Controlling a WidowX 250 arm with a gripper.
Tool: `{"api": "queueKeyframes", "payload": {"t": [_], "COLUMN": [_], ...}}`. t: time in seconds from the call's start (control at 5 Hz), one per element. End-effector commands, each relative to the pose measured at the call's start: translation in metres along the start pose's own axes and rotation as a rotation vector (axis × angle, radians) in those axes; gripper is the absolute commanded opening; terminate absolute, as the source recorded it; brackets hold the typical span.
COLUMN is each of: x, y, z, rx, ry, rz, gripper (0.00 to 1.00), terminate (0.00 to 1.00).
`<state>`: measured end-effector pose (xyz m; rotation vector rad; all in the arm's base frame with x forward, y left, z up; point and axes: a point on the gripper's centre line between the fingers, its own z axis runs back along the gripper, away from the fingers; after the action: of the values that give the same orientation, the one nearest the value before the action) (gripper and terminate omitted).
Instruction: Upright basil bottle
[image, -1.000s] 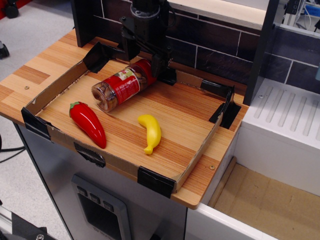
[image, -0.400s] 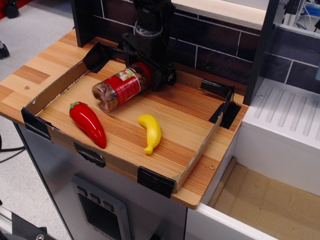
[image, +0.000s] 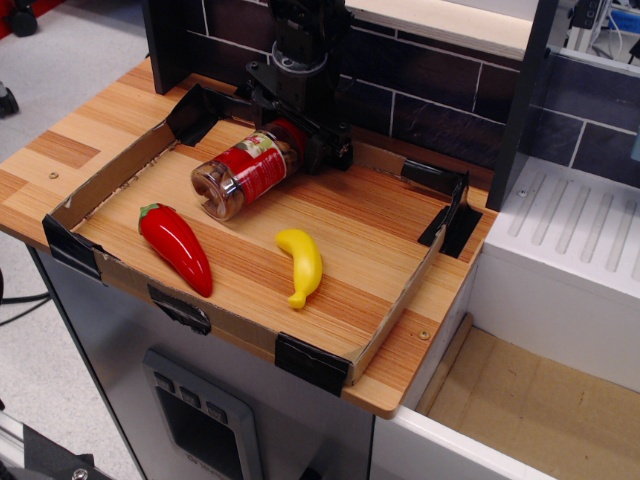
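Note:
The basil bottle (image: 243, 173) lies tilted in the back left of the shallow cardboard tray (image: 398, 318). Its clear base with brownish contents points toward the front left, and its red-capped end is at the back. My black gripper (image: 294, 140) comes down from above and is shut on that capped end, which its fingers mostly hide. The base end looks to be resting on or just above the tray floor.
A glossy red toy chili (image: 176, 248) lies at the tray's front left and a yellow banana (image: 301, 265) at the front middle. A dark brick wall (image: 420, 95) stands close behind the gripper. A white ribbed unit (image: 570, 240) stands to the right.
The gripper came down over the bottle's capped end and closed on it. The bottle has turned a little and its capped end still lies low.

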<state>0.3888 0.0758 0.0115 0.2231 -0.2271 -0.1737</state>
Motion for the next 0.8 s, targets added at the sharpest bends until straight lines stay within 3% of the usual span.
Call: {"api": "queueKeyframes", "payload": {"t": [0.0, 0.2, 0.4, 0.6], "x": [0.026, 0.026, 0.02, 0.016], "y": [0.027, 0.031, 0.03, 0.031], "z": [0.082, 0.102, 0.107, 0.113], "rx": [0.031, -0.025, -0.046, -0.092], "ry": [-0.205, -0.202, -0.172, -0.201], "rz": [0.024, 0.039, 0.027, 0.009], "gripper": [0.0, 0.0, 0.0, 0.0], "terminate": [0.0, 0.0, 0.0, 0.0]}}
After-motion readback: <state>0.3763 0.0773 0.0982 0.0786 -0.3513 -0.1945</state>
